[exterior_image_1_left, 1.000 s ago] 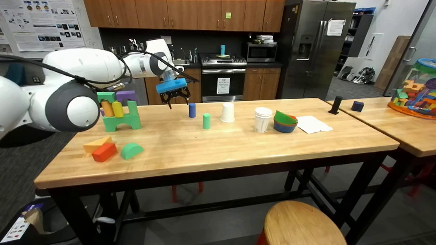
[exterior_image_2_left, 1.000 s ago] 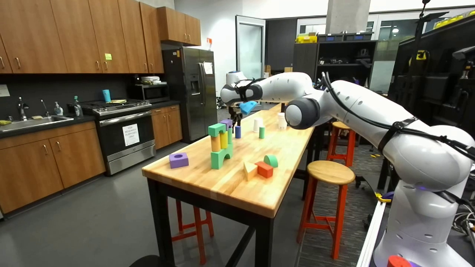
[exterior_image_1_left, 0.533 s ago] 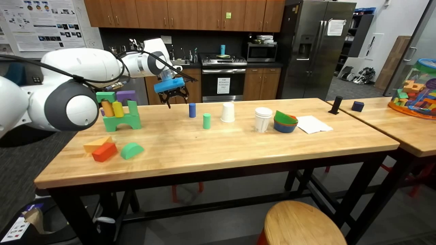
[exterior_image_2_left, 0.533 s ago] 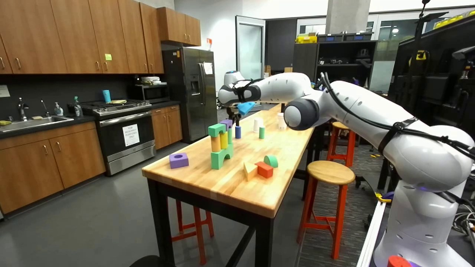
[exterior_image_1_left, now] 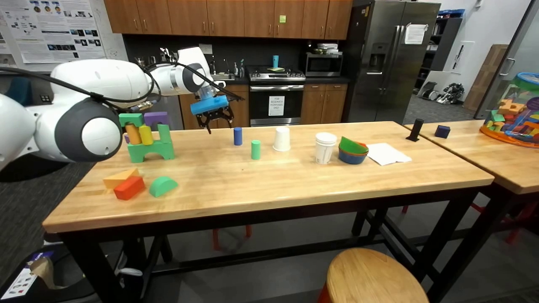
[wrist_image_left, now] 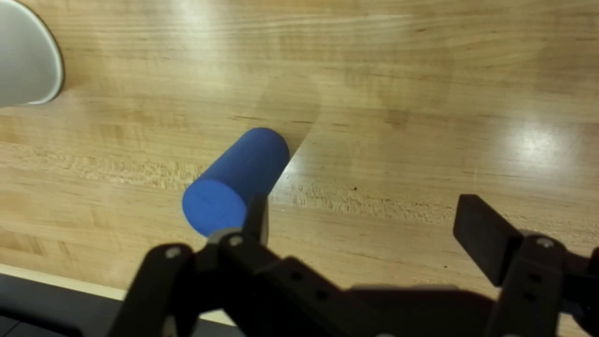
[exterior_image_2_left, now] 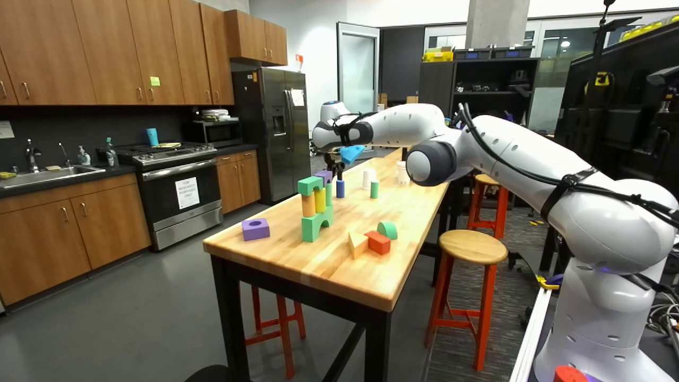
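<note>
Nearest: the hand (wrist_image_left: 362,220), released, fingers spread, nothing between them. The blue cylinder (wrist_image_left: 252,161) stands upright on the counter (exterior_image_1_left: 252,185), just beside one finger; the finger overlaps its edge in the wrist view, contact can't be told. Progress, my reading: cylinder within reach, neither gripped nor lifted.

Pose: hand hangs tilted, fingers downward, near the counter's edge. In both exterior views the arm (exterior_image_1_left: 105,80) stretches long to it, wrist bent down.

Next out: white cup (wrist_image_left: 28,56), upturned, and green cylinder (exterior_image_1_left: 255,150), upright; both clear of the hand.

Farther: block structure (exterior_image_1_left: 146,136) on its green arch base, looks built and steady. Before it, in an exterior view, red block (exterior_image_1_left: 129,188), orange wedge (exterior_image_1_left: 118,179) and green half-round (exterior_image_1_left: 163,186) lie loose.

Farther along the counter: paper cups (exterior_image_1_left: 324,148), bowls (exterior_image_1_left: 353,156).
</note>
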